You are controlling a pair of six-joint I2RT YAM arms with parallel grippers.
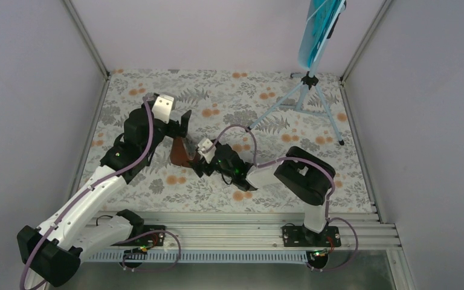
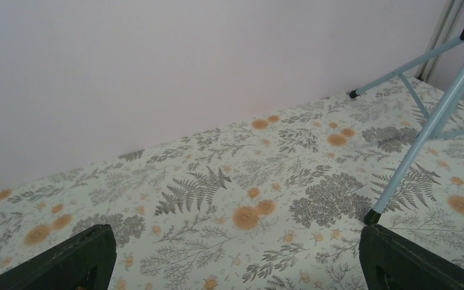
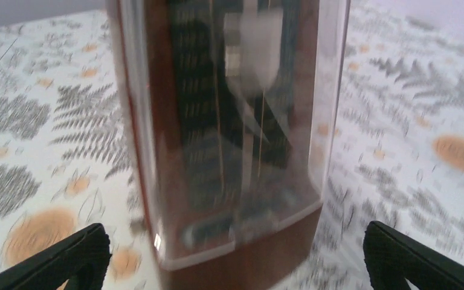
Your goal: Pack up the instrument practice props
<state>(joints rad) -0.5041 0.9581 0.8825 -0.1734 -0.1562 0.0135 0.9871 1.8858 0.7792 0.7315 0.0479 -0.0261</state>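
Top view, table: a table (image 1: 229,90) with a pale top printed in grey ferns and orange blossoms.
Top view, metronome: a small reddish-brown pyramid metronome (image 1: 180,152) is on the table, a little left of its middle, between the two grippers.
Top view, left gripper: the left gripper (image 1: 181,125) hangs just past the far side of the metronome, jaws apart and holding nothing.
Top view, right gripper: the right gripper (image 1: 200,158) is just beside the metronome on its right, pointing at it. How its jaws stand cannot be told from here.
Top view, music stand: a pale blue music stand (image 1: 307,80) stands in the far right corner of the table, tripod legs spread, well apart from both grippers.
Top view, teal sheet: a teal sheet (image 1: 317,24) rests on the tilted desk of the music stand. The print is too small to read.
Left wrist view, left gripper: the left gripper (image 2: 235,241) shows two black fingers (image 2: 66,263) in the bottom corners, wide apart, with only bare table (image 2: 217,181) between them.
Left wrist view, music stand: the legs of the music stand (image 2: 423,130) cross the right side, and one foot rests on the table near the right-hand finger.
Right wrist view, metronome: the metronome (image 3: 229,133) fills the middle, blurred, with a clear cover over a dark scale and a brown base below.
Right wrist view, right gripper: the right gripper (image 3: 235,232) is spread wide, with one of its fingers (image 3: 60,260) on either side of the metronome. The table (image 3: 48,121) shows in both gaps, so nothing is clamped.
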